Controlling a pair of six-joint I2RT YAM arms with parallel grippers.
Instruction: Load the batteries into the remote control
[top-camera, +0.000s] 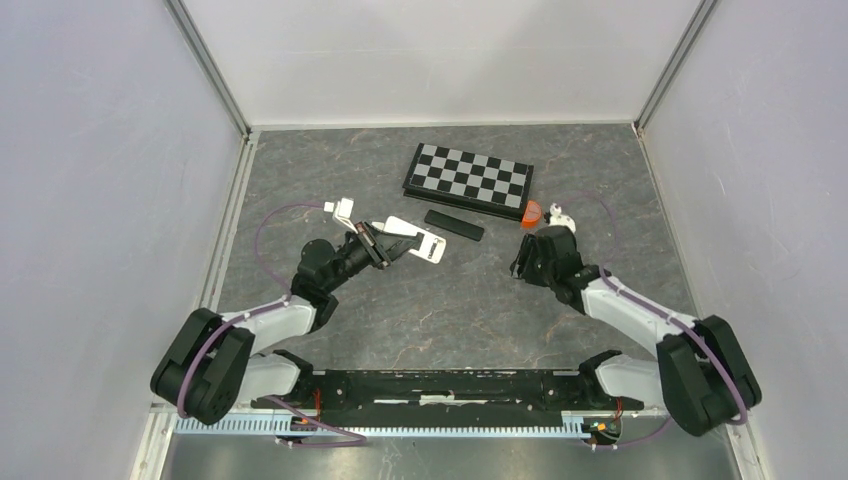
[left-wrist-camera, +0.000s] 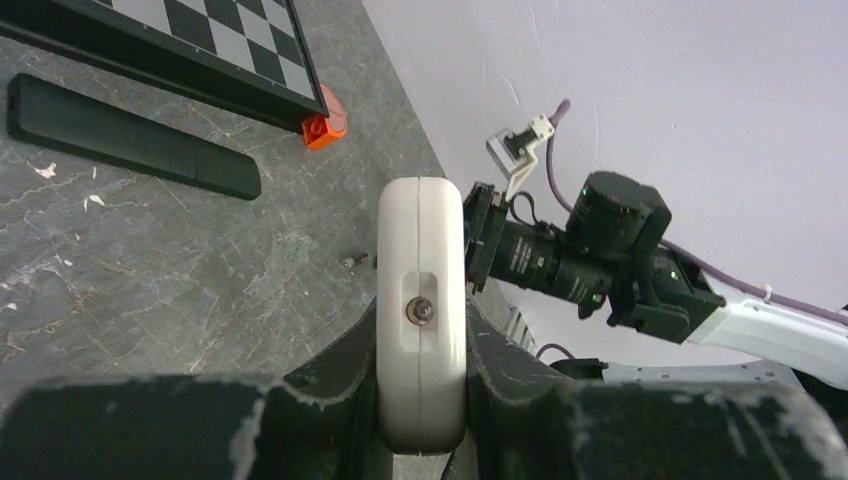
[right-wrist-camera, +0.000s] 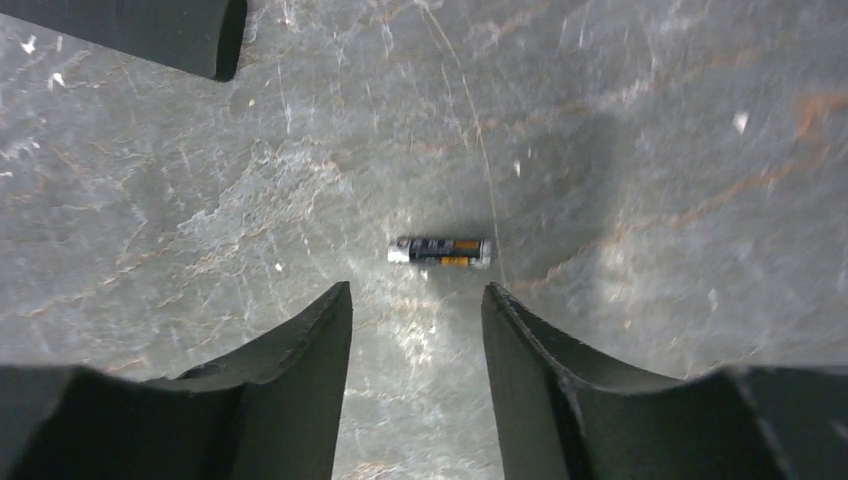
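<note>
Battery (right-wrist-camera: 440, 251): in the right wrist view one cell lies on its side on the grey table (right-wrist-camera: 650, 150), dark with an orange stripe and silvery ends. It rests just beyond the tips of the right gripper (right-wrist-camera: 415, 300), in line with the gap. The jaws stand well apart, with nothing between them and nothing touching the cell. The end of a black remote (right-wrist-camera: 150, 25) shows at the top left.

In the left wrist view the left gripper (left-wrist-camera: 421, 350) is clamped on a white remote (left-wrist-camera: 421, 230), held edge-on and lifted off the table. A recess with a metal contact faces the camera. A tiny slim thing (left-wrist-camera: 353, 262) lies on the table just left of the white remote, too small to name. Farther off are the black remote, a chessboard (left-wrist-camera: 200, 40) and an orange piece (left-wrist-camera: 325, 120) at the board's corner. The right arm (left-wrist-camera: 600, 250) reaches in behind.

From above, the left gripper (top-camera: 385, 245) holds the white remote (top-camera: 420, 240) left of centre. The right gripper (top-camera: 520, 265) points down at the table to the right. The black remote (top-camera: 453, 225) lies between them, near the chessboard (top-camera: 468, 180). The cell cannot be made out here.
</note>
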